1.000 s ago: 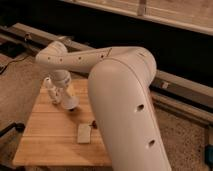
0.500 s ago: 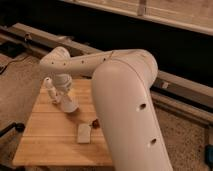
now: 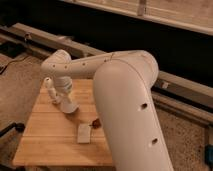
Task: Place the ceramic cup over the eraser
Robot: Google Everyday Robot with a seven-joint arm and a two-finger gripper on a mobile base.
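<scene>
From my seat I see the arm (image 3: 125, 95) filling most of the view, its big white upper segment in the foreground and the forearm reaching left across the wooden worktop (image 3: 50, 140). The claw (image 3: 64, 97) hangs over the back left part of the worktop, pointing down, and there is a white flared shape at its tip, with its lower edge well above the wood; I cannot tell whether that is its own hand or the ceramic cup, nor whether the claw is clamped on anything, since the wrist hides that part. Just beside the claw, to its left, stands a slim white bottle-like figure (image 3: 50, 89), upright, near the rear left corner. Nearer the front, about mid-worktop, lies a flat pale grey block (image 3: 84, 133). Close to it, toward the arm, a small reddish-brown thing (image 3: 95, 121) shows partly from behind the arm's edge. I cannot make out the eraser anywhere; it may be hidden by the arm. Behind the worktop runs a long metal rail (image 3: 75, 46) along a dark wall, over a speckled floor (image 3: 20, 75).
</scene>
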